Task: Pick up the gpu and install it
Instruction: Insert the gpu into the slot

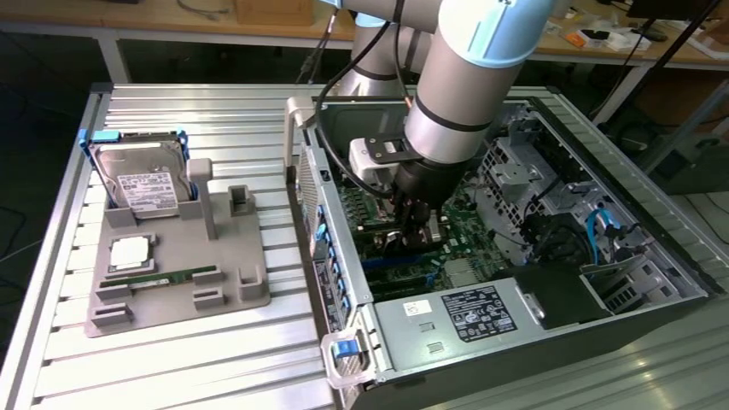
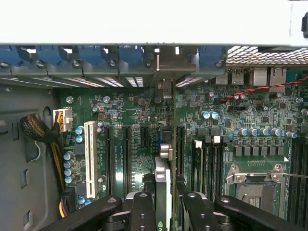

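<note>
Pincer [image 2: 163, 204] gripped the gpu [image 2: 162, 180] edge-on between its fingers, long axis running toward twelve o'clock over the motherboard [image 2: 130, 144] slots inside the computer case [image 1: 638, 282].

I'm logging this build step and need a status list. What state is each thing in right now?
Graphics card: held on edge in the hand, over the motherboard slots.
Hand: shut on the card, inside the case.
Computer case: lying on its side, side panel off.
Hard drive: propped in the grey holder.
Memory stick: lying in the holder.
</note>
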Controlling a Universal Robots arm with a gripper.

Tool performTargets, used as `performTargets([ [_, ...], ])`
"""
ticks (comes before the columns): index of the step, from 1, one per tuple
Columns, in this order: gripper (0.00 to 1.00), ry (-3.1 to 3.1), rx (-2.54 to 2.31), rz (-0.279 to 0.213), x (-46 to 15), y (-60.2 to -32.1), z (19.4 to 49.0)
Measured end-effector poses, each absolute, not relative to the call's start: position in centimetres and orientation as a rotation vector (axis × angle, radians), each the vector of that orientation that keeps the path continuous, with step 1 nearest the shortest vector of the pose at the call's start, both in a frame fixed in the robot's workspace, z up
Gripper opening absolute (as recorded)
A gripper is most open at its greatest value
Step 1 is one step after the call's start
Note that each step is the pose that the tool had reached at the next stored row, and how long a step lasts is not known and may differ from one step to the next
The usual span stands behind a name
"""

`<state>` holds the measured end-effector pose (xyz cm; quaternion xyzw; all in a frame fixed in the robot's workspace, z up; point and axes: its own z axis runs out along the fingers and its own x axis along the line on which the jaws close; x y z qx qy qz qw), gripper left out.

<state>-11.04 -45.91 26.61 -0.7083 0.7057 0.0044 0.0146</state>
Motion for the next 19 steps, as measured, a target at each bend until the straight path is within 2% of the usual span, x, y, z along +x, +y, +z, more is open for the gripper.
performTargets([
  [19,0.27,2.197,-2.205,0.014,-11.04,-46.15,26.6],
])
